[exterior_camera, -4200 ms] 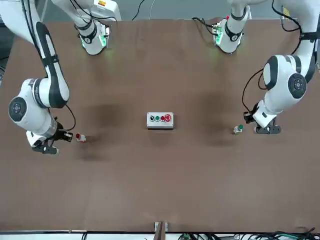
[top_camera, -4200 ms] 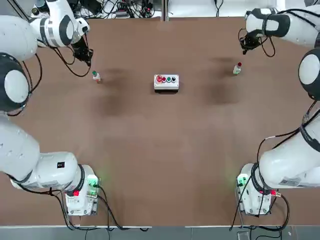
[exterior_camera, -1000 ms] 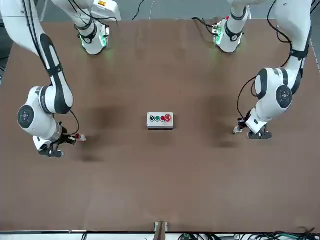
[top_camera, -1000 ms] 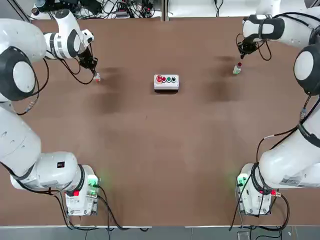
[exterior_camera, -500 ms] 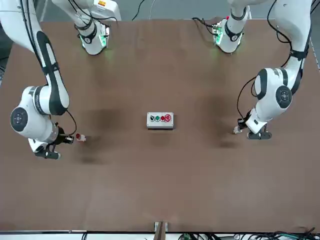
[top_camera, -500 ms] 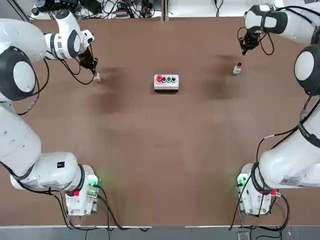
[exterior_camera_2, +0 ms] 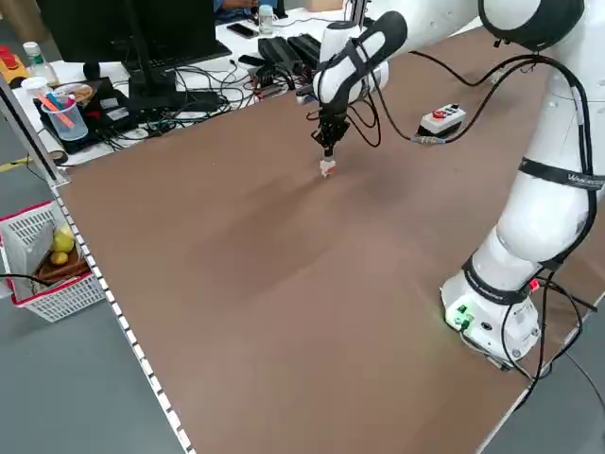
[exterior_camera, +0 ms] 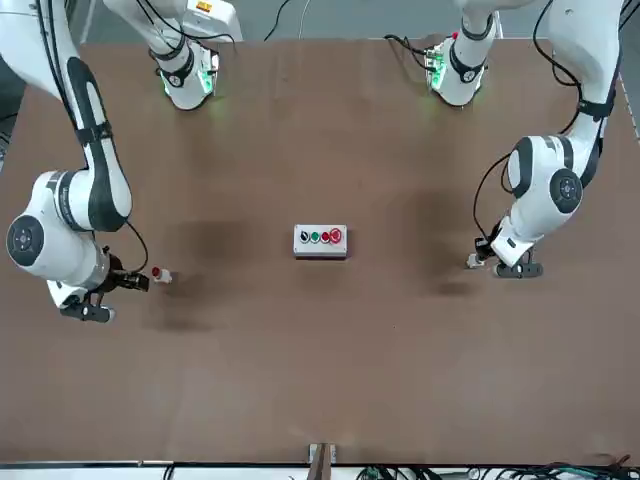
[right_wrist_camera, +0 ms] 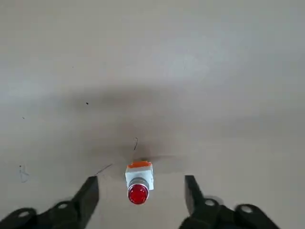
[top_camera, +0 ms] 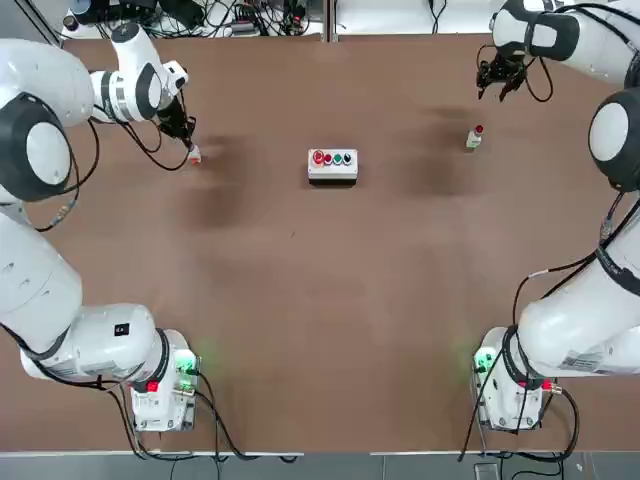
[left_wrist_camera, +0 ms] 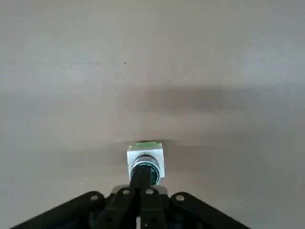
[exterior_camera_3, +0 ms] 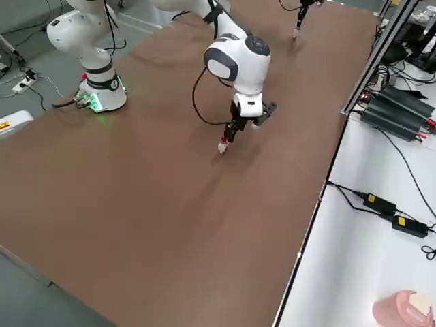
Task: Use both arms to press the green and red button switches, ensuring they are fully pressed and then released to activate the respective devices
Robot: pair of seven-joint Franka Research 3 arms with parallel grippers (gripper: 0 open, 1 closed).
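The left gripper (left_wrist_camera: pixel 141 191), jaws clenched together, bore down on the small green-capped, pale-bodied button switch (left_wrist_camera: pixel 145 162) at the desk's far left. The right gripper (right_wrist_camera: pixel 138 193), jaws spread, hung clear of the small red-capped switch (right_wrist_camera: pixel 138 182) far right. By my judgement, the green needed release next.

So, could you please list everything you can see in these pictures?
Table: one, brown, under everything.
Control box: one, white, with a row of red and green buttons, table centre.
Green button switch: one, far left of table, under the left gripper.
Red button switch: one, far right of table, standing free.
Basket: one, white with red rim, off the table.
Left gripper: fingers shut, tips on the green cap.
Right gripper: fingers open, beyond the red switch, clear of it.
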